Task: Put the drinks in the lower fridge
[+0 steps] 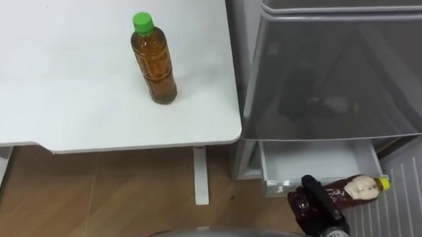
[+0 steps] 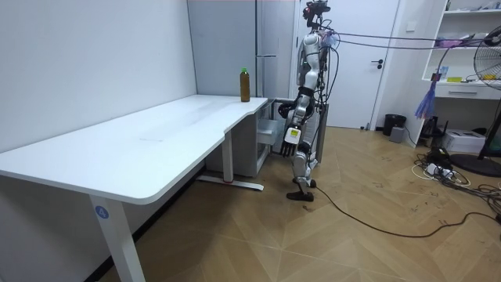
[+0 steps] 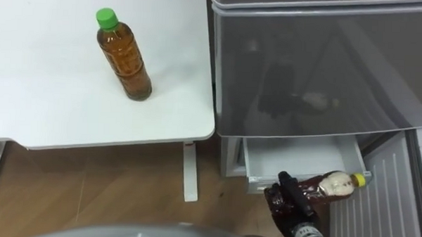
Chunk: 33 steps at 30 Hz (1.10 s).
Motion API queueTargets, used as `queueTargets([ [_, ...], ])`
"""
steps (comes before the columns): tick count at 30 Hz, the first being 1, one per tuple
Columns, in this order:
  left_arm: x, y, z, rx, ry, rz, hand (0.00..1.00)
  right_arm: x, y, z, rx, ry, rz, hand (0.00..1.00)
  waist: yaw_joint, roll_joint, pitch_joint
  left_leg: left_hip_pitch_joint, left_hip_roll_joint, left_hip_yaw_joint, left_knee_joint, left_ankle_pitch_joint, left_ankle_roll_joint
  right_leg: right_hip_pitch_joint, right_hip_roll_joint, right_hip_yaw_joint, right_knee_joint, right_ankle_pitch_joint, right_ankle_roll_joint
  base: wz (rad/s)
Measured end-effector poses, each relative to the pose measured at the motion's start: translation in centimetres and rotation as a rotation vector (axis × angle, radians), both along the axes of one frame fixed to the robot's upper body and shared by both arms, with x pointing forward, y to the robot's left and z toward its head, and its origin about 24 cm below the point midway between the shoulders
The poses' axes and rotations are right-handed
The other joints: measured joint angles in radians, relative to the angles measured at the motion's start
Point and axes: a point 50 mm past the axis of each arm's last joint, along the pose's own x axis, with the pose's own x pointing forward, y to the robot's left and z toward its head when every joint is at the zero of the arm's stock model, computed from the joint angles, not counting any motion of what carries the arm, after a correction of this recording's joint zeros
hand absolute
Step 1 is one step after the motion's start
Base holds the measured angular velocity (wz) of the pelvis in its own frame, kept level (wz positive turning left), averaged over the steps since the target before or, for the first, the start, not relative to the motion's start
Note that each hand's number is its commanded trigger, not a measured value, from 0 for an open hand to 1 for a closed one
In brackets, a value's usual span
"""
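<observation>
Left eye view: the right robot hand (image 1: 319,205) is closed around a yellow-capped bottle (image 1: 360,187) at the open lower drawer (image 1: 315,159). A green-capped bottle (image 1: 154,59) stands on the table (image 1: 57,92). Room view: the left robot hand (image 2: 292,135) hangs relaxed, empty. Right eye view: the held bottle overlaps the drawer's front rim. It could snag there and fall to the floor (image 3: 89,192).

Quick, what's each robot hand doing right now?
Left robot hand: hangs by its side, open.
Right robot hand: closed round the yellow-capped bottle, by the open fridge drawer.
</observation>
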Motion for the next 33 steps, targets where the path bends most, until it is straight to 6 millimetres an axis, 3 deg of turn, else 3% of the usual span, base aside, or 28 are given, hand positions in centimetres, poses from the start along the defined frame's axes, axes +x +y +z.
queueTargets([
  [13,-2.6,-0.3,0.1,-0.021,0.084,-0.053,0.00,1.4,-0.4,0.3,-0.017,-0.024,-0.035,1.00,0.000,0.014,0.0071,-0.003,-0.003,-0.051,0.015,0.000,-0.001,0.024,-0.003,-0.053,-0.002,0.000,0.000,0.12],
  [28,-2.4,-0.4,0.0,-0.039,0.112,-0.207,0.00,3.4,-1.0,0.9,-0.037,-0.063,-0.022,1.00,0.000,0.016,0.0044,-0.020,-0.013,-0.079,0.028,0.001,0.001,0.025,-0.008,-0.063,-0.004,-0.001,0.001,0.05],
  [33,-1.4,-0.3,-0.1,-0.042,0.118,-0.236,0.00,5.2,-1.3,1.4,-0.024,-0.095,-0.057,1.00,0.002,0.015,0.0032,-0.082,-0.013,-0.084,0.054,0.002,0.002,-0.025,-0.011,-0.075,0.001,-0.001,0.001,0.05],
])
